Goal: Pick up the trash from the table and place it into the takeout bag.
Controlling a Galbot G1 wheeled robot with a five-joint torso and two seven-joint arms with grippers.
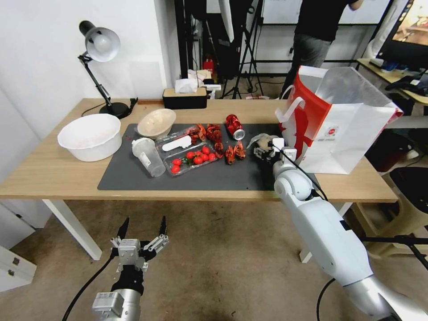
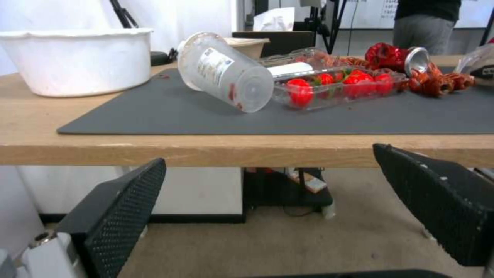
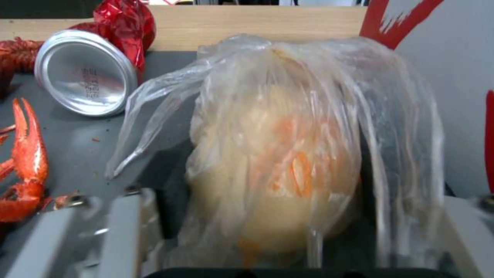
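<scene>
Clear, crinkled plastic marks the bag at my right pincer, seen from the head: it lies on the dark grey mat of the table, just beside the takeout bag, which stands upright with white front, red side and a small round red logo. A crushed red can lies on its side on the mat near the plastic bag; a clear bottle lies toppled and a beige bowl sits tilted at the mat's far edge. My left pincer hangs below the table edge, fingers spread wide, holding nothing.

Left wrist view: black textured fingers stand well apart under the tabletop; the bottle shows a white label.

Right wrist view: the plastic bag holds a rounded beige lump streaked with orange, set between my pale fingers; they seem to grip it, though contact is hard to judge. The can's silver base faces the camera.
</scene>
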